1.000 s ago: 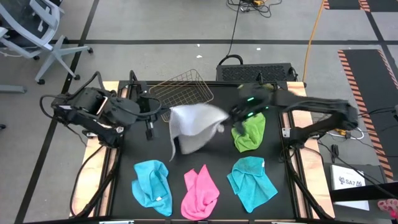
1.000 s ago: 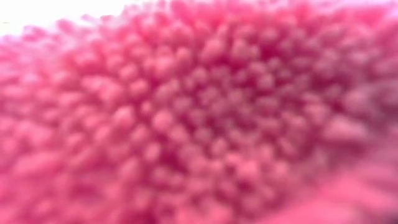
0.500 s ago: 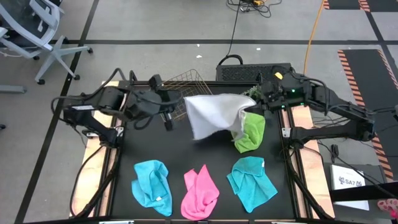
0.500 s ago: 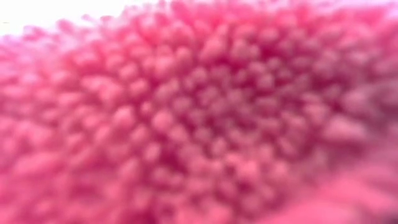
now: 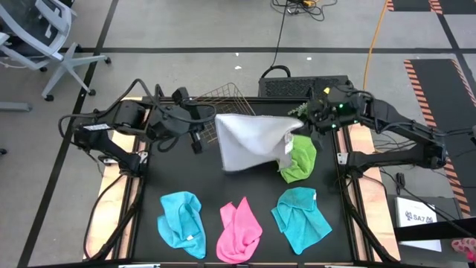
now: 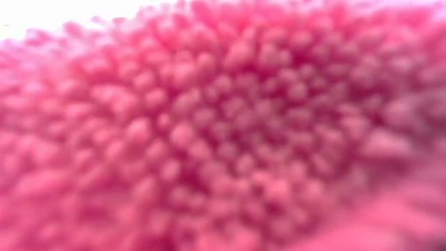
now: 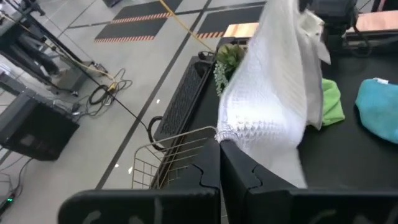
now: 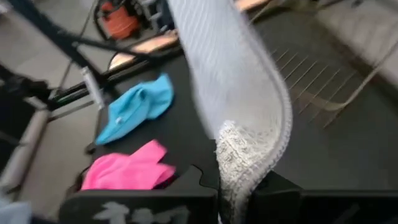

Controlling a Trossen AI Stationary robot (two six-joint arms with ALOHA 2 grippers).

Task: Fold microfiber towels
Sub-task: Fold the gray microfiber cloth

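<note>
With left gripper [image 7: 219,146] clamped on one corner of white-grey towel [image 5: 249,140], right gripper [image 8: 231,180] clamped on opposite corner, cloth hangs stretched between both, above table. Beyond right gripper: lime green towel [image 5: 300,158]. Farther: two cyan towels [image 5: 181,219], pink towel [image 5: 239,229], all crumpled. Nothing folded yet; five left.

White-grey towel [image 5: 253,141] hangs stretched across table centre, blocking passage there. Wire basket [image 5: 219,104] crowds twelve o'clock, lime green towel [image 5: 300,158] at three. Open black tabletop [image 5: 167,167] at nine; three towels line six o'clock.
</note>
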